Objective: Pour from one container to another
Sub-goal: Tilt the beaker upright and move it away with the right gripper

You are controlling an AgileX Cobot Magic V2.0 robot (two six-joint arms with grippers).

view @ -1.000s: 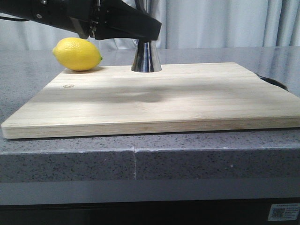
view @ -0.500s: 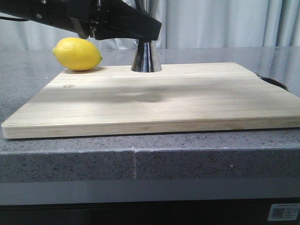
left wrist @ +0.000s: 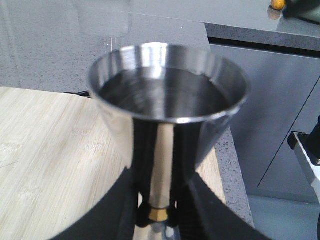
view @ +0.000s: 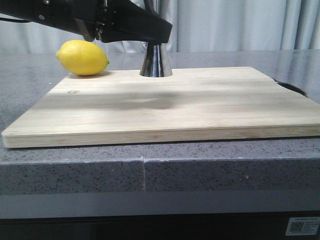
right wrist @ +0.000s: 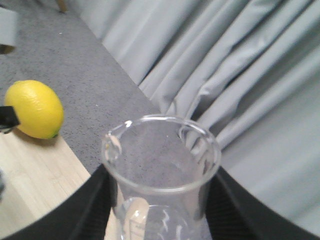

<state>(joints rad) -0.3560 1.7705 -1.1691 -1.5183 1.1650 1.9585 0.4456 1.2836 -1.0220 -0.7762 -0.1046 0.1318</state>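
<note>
Centrally, the beaker (right wrist: 161, 175) sits between the right gripper's (right wrist: 157, 215) dark fingers (right wrist: 87, 202), which press on both sides of its lower body; its rim and pouring lip face the camera, and its inside looks clear. Below and beside it in the right wrist view lie a lemon (right wrist: 34, 108) and a corner of the wooden board (right wrist: 35, 182). Upright in the air above the board is the jigger (view: 156, 61), its upper cone hidden in the front view behind a black arm (view: 100, 20). The left gripper (left wrist: 159, 220) closes its fingers (left wrist: 125, 205) on the jigger (left wrist: 167, 107) at the gold-banded waist; its cup looks dark inside. The lemon (view: 82, 57) rests at the board's far left corner, on a grey counter (view: 75, 175).
</note>
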